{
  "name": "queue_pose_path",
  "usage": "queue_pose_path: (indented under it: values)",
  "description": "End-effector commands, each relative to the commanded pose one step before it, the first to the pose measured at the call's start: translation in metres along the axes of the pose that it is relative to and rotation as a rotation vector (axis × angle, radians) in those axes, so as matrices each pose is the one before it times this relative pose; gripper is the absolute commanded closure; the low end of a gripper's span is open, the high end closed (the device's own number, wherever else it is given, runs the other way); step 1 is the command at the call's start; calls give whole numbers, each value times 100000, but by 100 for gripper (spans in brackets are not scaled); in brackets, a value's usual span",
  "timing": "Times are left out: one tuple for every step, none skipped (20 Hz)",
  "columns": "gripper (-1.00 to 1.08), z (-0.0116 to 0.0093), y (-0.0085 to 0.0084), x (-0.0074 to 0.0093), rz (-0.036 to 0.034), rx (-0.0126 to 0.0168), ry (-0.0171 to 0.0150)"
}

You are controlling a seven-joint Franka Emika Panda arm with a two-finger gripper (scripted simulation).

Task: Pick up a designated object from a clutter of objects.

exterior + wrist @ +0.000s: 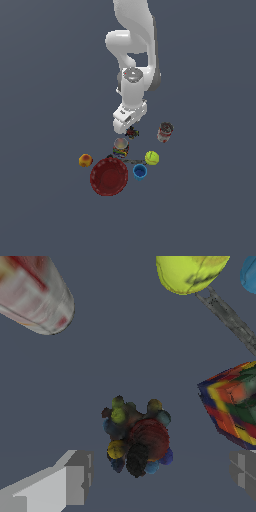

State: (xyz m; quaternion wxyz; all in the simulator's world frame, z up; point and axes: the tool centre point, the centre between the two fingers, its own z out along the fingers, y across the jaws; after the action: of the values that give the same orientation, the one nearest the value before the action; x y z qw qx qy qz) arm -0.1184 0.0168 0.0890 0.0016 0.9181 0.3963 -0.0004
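Approach step, tool (126, 126) poised above the designated object (132, 133).
Exterior view: the object is seen just beyond the striped can (120, 147). Wrist view: fingers (75, 476) are spread wide astride it (136, 439), nothing pinched; descent, then closing, is judged next.

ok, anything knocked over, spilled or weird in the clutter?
Nothing spilled or visibly damaged. The striped can, red-and-white can and blue cup stand upright, the bowl sits open side up. The hand hangs open over the spiky thing.
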Motion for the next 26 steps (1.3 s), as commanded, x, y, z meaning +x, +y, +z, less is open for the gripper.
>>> queue_pose_path:
  values:
    - [-92,536,-572,-289,-2920,116,149]
    - [-92,139,-154,-75,-729,51,23]
    - [-92,107,-122,-56,-572,40,19]
    - [-92,76,-86,-42,-401,28,14]
    - [-92,46,-54,-23,-248,18,9]
    - [-92,15,-14,-12,-69,5,2]
    - [-92,-71,82,37,497,26,-69]
    - [-92,22,-1,-2,0,0,0]
    - [-92,68,-4,-5,0,0,0]
    - [-92,113,-5,-8,0,0,0]
    - [-92,156,-22,6,-61,21,26]
    - [-92,201,-6,-12,0,0,0]
    - [-92,244,-5,-14,0,0,0]
    - [-92,284,-22,3,-64,13,22]
    - [-92,329,-3,-16,0,0,0]
    - [-92,368,-20,1,-67,7,16]
    - [-92,409,-19,0,-68,2,12]
    - [-92,453,2,-22,0,0,0]
    - [-92,440,-24,7,-97,-10,1]
    - [-92,398,5,-21,0,0,0]
    - [-92,352,-14,2,-67,-15,-9]
    - [-92,310,7,-16,0,0,0]
    - [-92,263,-11,8,-64,-21,-14]
    - [-92,221,9,-7,0,0,0]
    - [-92,177,10,-2,0,0,0]
    - [-92,134,11,4,0,0,0]
